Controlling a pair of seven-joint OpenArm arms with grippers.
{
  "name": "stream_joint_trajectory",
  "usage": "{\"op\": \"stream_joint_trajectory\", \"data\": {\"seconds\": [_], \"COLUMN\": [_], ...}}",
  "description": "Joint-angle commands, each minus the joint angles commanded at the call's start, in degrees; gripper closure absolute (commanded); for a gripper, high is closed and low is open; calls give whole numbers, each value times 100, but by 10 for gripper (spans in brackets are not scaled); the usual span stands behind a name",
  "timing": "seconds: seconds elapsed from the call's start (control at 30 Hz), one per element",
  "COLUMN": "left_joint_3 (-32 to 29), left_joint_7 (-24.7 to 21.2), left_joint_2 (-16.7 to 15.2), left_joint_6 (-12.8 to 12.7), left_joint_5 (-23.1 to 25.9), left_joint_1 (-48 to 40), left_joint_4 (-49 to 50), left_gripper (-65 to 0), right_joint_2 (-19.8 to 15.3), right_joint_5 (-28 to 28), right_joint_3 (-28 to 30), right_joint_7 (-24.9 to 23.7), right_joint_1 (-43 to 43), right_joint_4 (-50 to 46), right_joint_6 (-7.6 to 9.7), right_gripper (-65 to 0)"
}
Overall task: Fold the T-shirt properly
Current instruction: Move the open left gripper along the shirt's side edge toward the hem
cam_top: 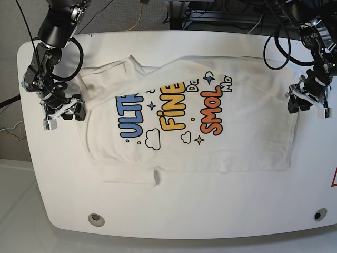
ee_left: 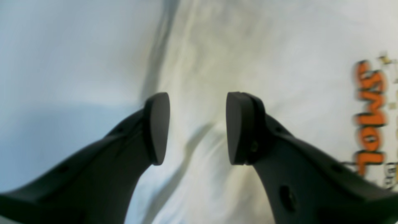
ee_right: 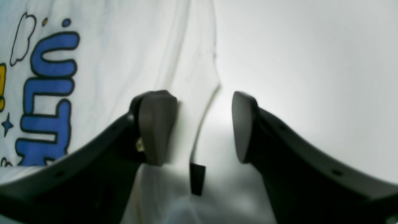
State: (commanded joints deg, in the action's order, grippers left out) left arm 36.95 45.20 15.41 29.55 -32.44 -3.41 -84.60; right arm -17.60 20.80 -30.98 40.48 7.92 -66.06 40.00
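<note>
Left wrist view: I log my left claw (ee_left: 197,128) standing wide, nothing between its dark pads. Under and beyond the tips lies the large white cotton T-shirt with the cartoon print (ee_left: 248,62); its edge runs up just past the left-hand pad, bare white tabletop (ee_left: 62,62) outside it. Orange "SMOL" lettering (ee_left: 370,115) sits far to the right of the claw. Picture is soft, so whether the pads touch the cloth I cannot tell.

Right wrist view: my right claw (ee_right: 202,126) is also wide and empty. The shirt's hem edge passes between the pads, cloth under the left-hand one, bare table under the other. A small black tag (ee_right: 197,179) hangs just below the gap. Blue "ULTRA" lettering (ee_right: 46,99) lies well to the left.

Base view: the shirt is spread print-up across the white table, one claw at each side edge. Wrinkles and what may be a tucked portion show at the near edge and the corner by the right claw.

Progress, my judgement: early. Garment laid out, possibly partly tucked; no grip taken; the main folds remain.
</note>
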Motion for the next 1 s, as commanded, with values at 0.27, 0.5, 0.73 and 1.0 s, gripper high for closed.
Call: {"op": "stream_joint_trajectory", "data": {"seconds": [0.27, 0.5, 0.73, 1.0], "left_joint_3": [-26, 44, 265, 529], "left_joint_7": [6, -145, -196, -162], "left_joint_2": [22, -29, -51, -55], "left_joint_6": [-137, -209, -187, -161], "left_joint_5": [-71, -29, -71, -88], "left_joint_1": [212, -447, -1116, -1432], "left_joint_4": [256, -476, -1204, -1117], "left_gripper": [-282, -284, -284, -284], "right_joint_2": [4, 16, 18, 15], "right_joint_5": [35, 82, 9, -96], "right_joint_3": [-2, 31, 8, -22], "right_joint_7": [42, 5, 12, 45], "right_joint_1": [-36, -26, -21, 61], "right_joint_4": [-45, -110, -109, 21], "right_joint_6": [0, 0, 0, 0], "right_gripper": [-311, -313, -313, -319]}}
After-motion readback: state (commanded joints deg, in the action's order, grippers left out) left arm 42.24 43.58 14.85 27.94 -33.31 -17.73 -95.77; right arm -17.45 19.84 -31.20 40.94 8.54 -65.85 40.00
